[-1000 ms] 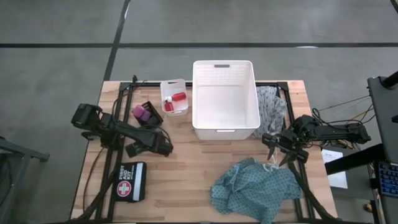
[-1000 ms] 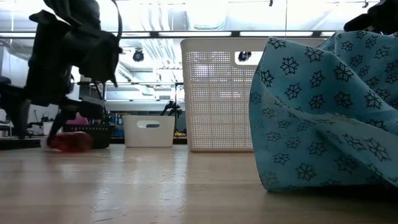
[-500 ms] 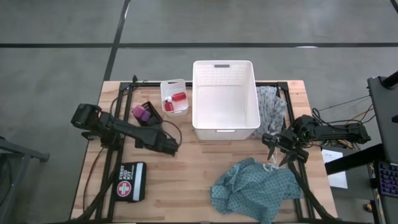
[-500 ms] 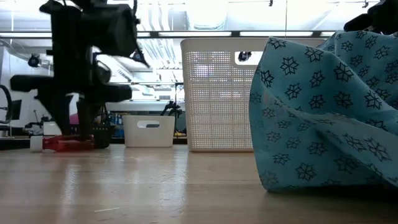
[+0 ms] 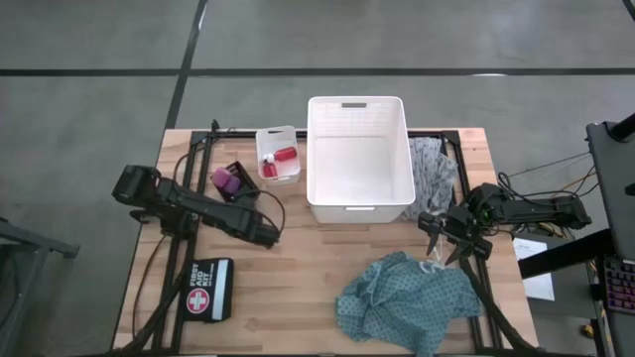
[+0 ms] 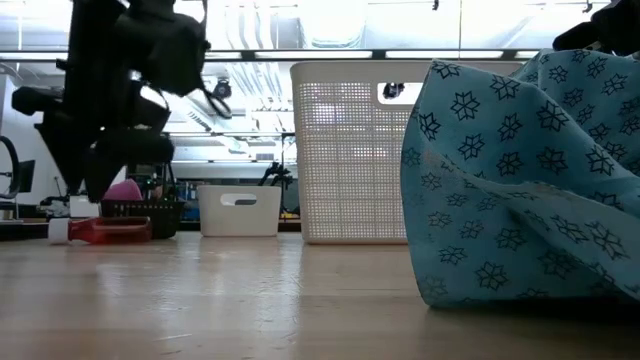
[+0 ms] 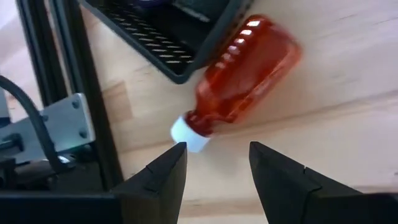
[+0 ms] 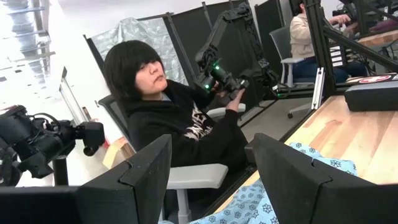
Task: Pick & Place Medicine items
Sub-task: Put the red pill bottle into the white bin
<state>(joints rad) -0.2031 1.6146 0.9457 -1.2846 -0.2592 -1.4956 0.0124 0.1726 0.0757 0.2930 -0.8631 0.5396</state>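
Note:
A red bottle (image 7: 245, 68) with a white cap (image 7: 189, 134) lies on its side on the wooden table, next to a black mesh tray (image 7: 168, 43); the low view also shows the red bottle (image 6: 105, 231). My left gripper (image 5: 266, 233) hovers above it, pointing steeply down and open, with nothing between its fingers (image 7: 155, 180). In the high view the arm hides this bottle. Two more red bottles lie in a small white bin (image 5: 263, 139). Purple and pink pieces (image 5: 225, 180) sit in the black tray. My right gripper (image 5: 451, 236) waits open at the table's right edge.
A large white basket (image 5: 359, 206) stands at the far middle, with a grey patterned cloth (image 5: 432, 169) to its right. A teal patterned cloth (image 5: 407, 297) lies crumpled near the front right. A black first-aid pouch (image 5: 208, 290) lies front left. A person sits beyond the table (image 8: 168, 118).
My left gripper has risen from just above the table and has rolled about its own axis, shifting a little toward the table's right. The red bottle stays lying on the table below it, its white cap now showing in the low view.

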